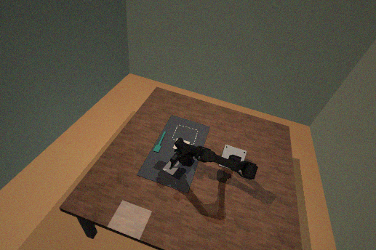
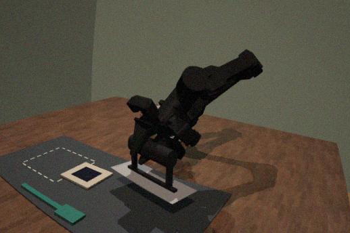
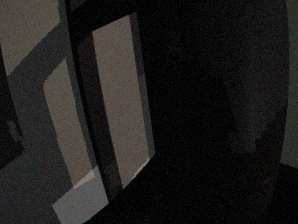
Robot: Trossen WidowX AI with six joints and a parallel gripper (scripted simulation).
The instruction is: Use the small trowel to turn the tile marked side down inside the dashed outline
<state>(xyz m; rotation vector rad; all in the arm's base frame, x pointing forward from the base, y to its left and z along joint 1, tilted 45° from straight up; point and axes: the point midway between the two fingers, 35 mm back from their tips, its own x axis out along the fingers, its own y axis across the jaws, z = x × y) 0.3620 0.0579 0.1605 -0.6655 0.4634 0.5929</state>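
Observation:
My gripper (image 1: pixel 176 160) (image 2: pixel 154 148) is shut on the thick black bar handle of a trowel with a flat grey plate (image 2: pixel 188 190) (image 3: pixel 120 100). The plate hangs level, a little above the mat (image 1: pixel 204 131) (image 2: pixel 9 160), with its shadow under it. The fingertips are hard to make out in the dark wrist view. The cream tile (image 1: pixel 187 143) (image 2: pixel 69 173) lies flat on the mat, its dark square mark facing up. It overlaps the near edge of the dashed outline (image 1: pixel 188 127) (image 2: pixel 39 172); the arm partly hides it in the top view.
A green flat-bladed tool (image 1: pixel 157 147) (image 2: pixel 70 214) lies on the mat near its edge, beside the tile. A pale square (image 1: pixel 130 219) lies at the table's edge. The arm's white base plate (image 1: pixel 230 149) is on the wooden table (image 1: pixel 249 131).

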